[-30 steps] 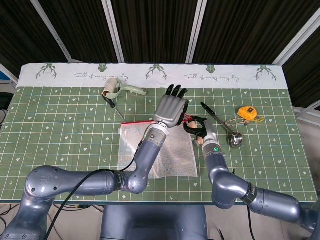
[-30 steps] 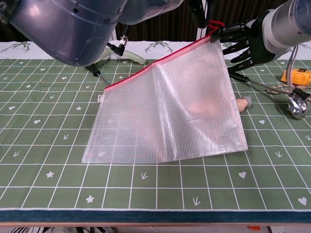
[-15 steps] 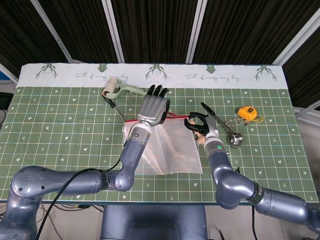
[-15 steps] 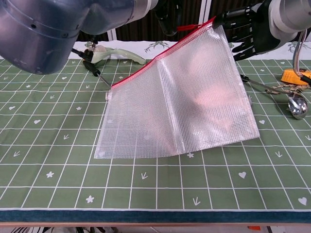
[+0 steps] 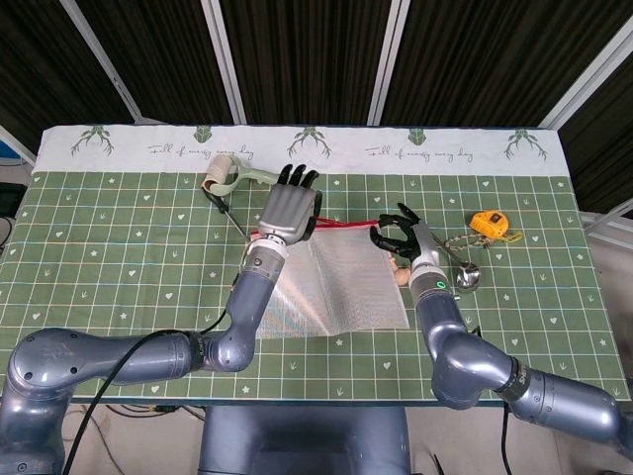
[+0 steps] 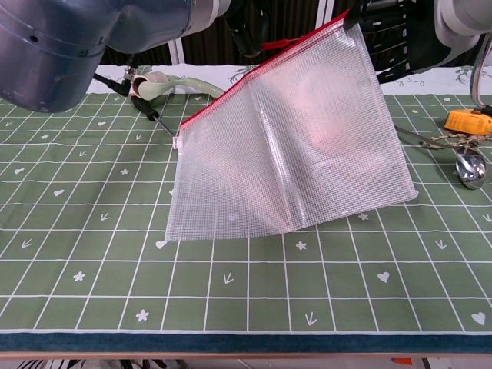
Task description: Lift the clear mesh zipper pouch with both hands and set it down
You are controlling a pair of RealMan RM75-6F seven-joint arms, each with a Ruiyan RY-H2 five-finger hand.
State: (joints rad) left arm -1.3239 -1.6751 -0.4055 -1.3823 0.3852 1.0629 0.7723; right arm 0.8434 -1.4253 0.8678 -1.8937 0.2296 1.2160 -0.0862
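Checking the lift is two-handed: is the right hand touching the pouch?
Touching: chest view shows the right hand gripping the pouch at its raised red-zipper corner.

The left hand [image 5: 291, 211] covers part of the pouch's [image 6: 292, 154] red top edge, so its grip there cannot be seen. The chest view's top edge cuts off the right hand [image 6: 400, 38]. Behind the mesh, a pinkish shape blurs.

Only writing I'm seeing is on the white border strip [image 5: 297, 146] running along the far edge of the tablecloth [image 5: 119, 257]. Cursive script is showing twice there between little deer-head prints, something like "Full of merry every day", though it's too small to read for sure. Nothing else is showing readable text.
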